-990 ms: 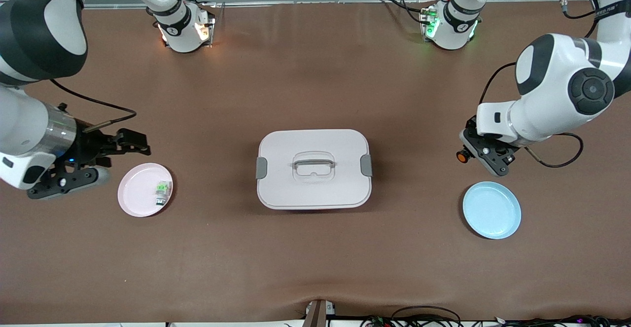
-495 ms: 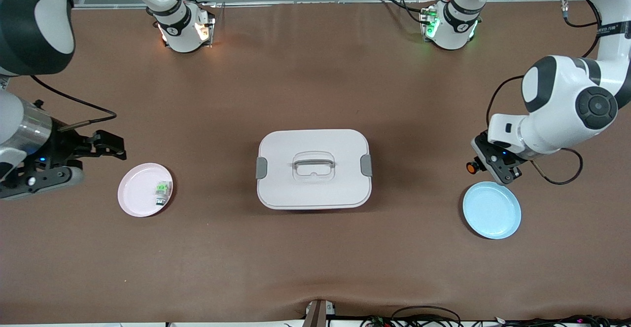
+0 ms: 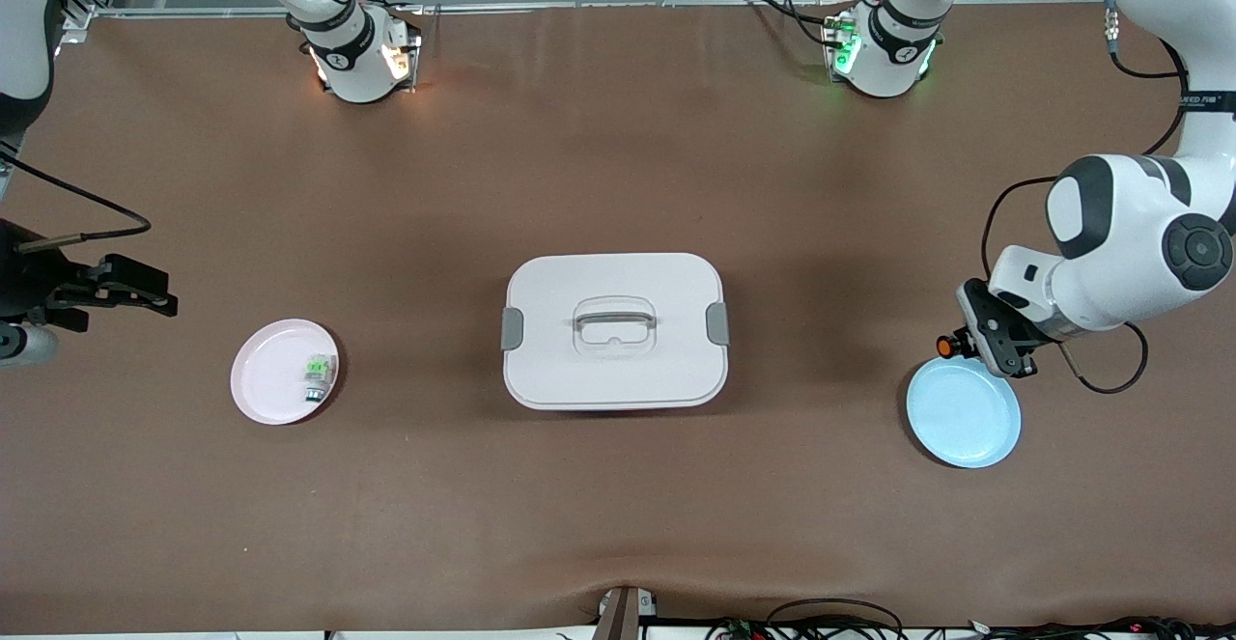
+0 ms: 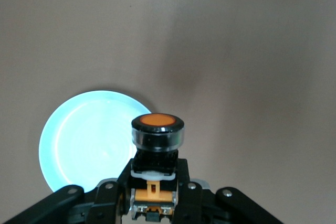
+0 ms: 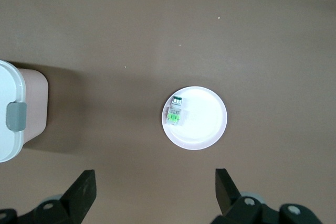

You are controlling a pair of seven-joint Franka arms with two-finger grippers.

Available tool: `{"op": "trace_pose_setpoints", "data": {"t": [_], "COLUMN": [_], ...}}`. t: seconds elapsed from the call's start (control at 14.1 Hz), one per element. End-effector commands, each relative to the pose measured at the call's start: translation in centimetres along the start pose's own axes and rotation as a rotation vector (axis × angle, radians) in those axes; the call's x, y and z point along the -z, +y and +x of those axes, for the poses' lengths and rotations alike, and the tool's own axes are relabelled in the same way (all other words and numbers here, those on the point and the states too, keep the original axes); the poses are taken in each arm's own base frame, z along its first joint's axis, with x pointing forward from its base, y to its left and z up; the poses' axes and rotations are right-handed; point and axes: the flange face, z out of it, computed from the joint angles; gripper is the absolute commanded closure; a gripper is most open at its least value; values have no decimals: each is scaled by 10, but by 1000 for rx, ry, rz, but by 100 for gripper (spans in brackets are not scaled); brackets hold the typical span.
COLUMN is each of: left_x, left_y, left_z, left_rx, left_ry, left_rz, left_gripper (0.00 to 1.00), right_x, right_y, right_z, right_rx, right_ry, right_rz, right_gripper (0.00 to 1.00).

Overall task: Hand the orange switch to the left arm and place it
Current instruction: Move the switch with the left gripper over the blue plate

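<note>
The orange switch [image 3: 947, 344] [image 4: 157, 129], black with an orange button end, hangs in the air with my left gripper [image 3: 968, 343] [image 4: 155, 195] shut on its body. It is over the rim of the blue plate [image 3: 966, 423] [image 4: 79, 140], on the side toward the robots' bases. The white box [image 3: 614, 331] [image 5: 9, 109] with grey latches and handle stands at mid table, well apart from both grippers. At the right arm's end of the table my right gripper [image 3: 101, 324] [image 5: 155, 192] stands open with nothing between its fingers, away from the pink plate [image 3: 263, 379] [image 5: 202, 121].
A small green-and-silver component [image 3: 318, 374] [image 5: 175, 111] lies on the pink plate. Both arm bases [image 3: 357, 56] stand along the table edge farthest from the front camera. Cables trail from both wrists.
My left gripper has carried the orange switch toward the blue plate and now reaches its rim. My right gripper has drawn away from the pink plate toward the table's end, still open.
</note>
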Motion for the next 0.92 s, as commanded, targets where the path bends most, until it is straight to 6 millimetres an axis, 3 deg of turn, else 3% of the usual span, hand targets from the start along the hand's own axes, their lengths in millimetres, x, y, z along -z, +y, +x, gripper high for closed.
{"op": "trace_pose_setpoints", "data": {"t": [0.0, 0.21, 0.49, 0.85], "left_x": [-3, -21, -36, -64], "left_y": [-11, -16, -26, -35], "left_z": [-18, -28, -32, -36], "left_rx": [-117, -169, -237, -268], "left_ry": [-43, -95, -139, -120], "left_rz": [47, 57, 103, 139], "left_gripper": [96, 100, 100, 99], "right_x": [10, 9, 8, 9], "right_y": [12, 49, 64, 54], "right_z": [-10, -20, -25, -29], "right_rx": [-17, -73, -98, -85], "right_ry": [-5, -34, -56, -82], "right_rz": [1, -7, -51, -40], "right_gripper": [0, 0, 0, 0]}}
